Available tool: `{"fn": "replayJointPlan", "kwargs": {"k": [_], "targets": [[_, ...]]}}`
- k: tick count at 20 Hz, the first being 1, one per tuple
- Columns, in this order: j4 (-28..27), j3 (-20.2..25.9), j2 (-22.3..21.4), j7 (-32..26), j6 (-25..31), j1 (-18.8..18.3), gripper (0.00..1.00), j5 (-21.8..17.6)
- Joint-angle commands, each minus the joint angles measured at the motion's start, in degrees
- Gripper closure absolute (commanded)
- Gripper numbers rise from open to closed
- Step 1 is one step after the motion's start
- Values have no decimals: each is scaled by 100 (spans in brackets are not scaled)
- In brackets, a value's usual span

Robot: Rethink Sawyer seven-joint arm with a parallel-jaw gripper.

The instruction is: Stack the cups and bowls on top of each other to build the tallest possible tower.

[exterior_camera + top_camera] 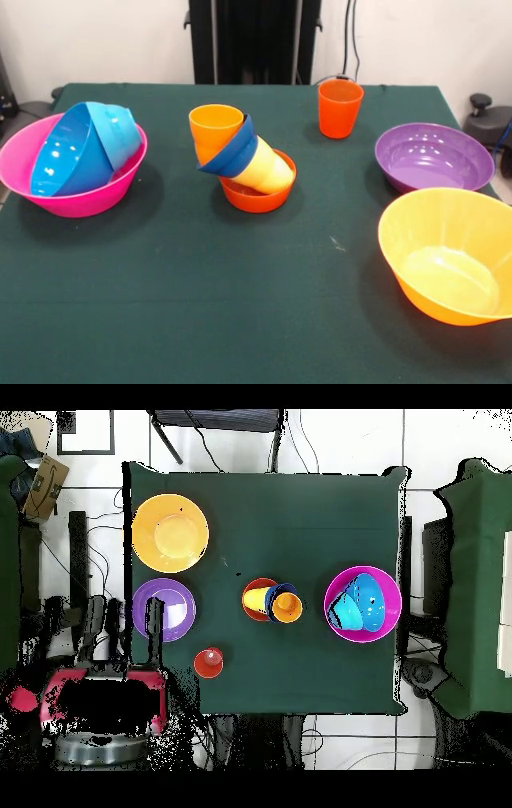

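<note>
Front view: green table (240, 304); near its middle, the tower (244, 164), leaning hard to the picture's left; small orange-red bowl (258, 196) as base, flat on the cloth; yellow cup (268, 170) lying tipped inside it; dark blue bowl (236, 152) slanted over the cup; light orange cup (213, 132) seated in that bowl, itself tilted. Left edge: large pink bowl (72, 192), holding a medium blue bowl (68, 156) on its side and a cyan bowl (120, 132) tucked behind it. Far side: red-orange cup (340, 108), upright, alone. Right: purple bowl (434, 156); nearer, yellow-orange bowl (448, 252); both empty. Pedestal (254, 40) at top; no arm or gripper shows.

Overhead view: tower (272, 601) at table centre, pieces overlapping sideways rather than concentric; pink bowl (363, 604) to its right with the blues inside; purple bowl (164, 609) and yellow-orange bowl (170, 533) on the left; red-orange cup (209, 663) near the robot's edge. Robot base (100, 709) at bottom left; gripper visible, its fingers apart.

Risk, as judged: the stack looks close to toppling; any added piece, or a nudge while grasping it, would likely roll the yellow cup out of its base; the cyan bowl, wedged in the pink one, may drag the blue bowl along when lifted.
</note>
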Motion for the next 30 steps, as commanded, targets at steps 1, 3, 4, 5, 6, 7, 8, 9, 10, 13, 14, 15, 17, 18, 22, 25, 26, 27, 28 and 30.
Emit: {"fn": "replayJointPlan", "kwargs": {"k": [1, 3, 4, 5, 6, 7, 8, 9, 10, 13, 14, 15, 17, 18, 22, 25, 26, 27, 28, 30], "targets": [[1215, -329, -505, 1978, -1364, 86, 0, -2405], [1193, -317, -383, 2374, -1670, -4, 0, -2594], [1166, -310, -311, 2398, -1765, -58, 0, -2678], [1139, -302, -239, 2423, -1860, -113, 0, -2762], [1163, -317, -155, 2356, -2013, -153, 0, -2658], [1187, -332, -72, 2288, -2166, -194, 0, -2554], [1151, -261, -3, 2501, -2232, -240, 0, -2693], [1115, -190, 67, 2713, -2297, -286, 0, -2832], [974, -1, 100, 2718, -1936, -301, 0, -3320], [1015, -12, 511, 2141, -2443, -368, 0, -2796], [1010, 18, 608, 2117, -2547, -381, 0, -2772], [1005, 47, 705, 2092, -2652, -394, 0, -2748], [987, 42, 780, 1962, -2797, -376, 0, -2653], [966, 29, 752, 1890, -2775, -333, 0, -2586], [928, -89, 757, 1484, -3305, -265, 0, -2402], [751, -47, 335, 1985, -2801, -230, 0, -2898], [704, -31, 285, 2092, -2719, -232, 0, -2998], [656, -15, 235, 2200, -2638, -234, 0, -3097], [634, -11, 291, 2192, -2678, -257, 0, -3087], [561, 21, 318, 2277, -2652, -294, 0, -3158]]}}
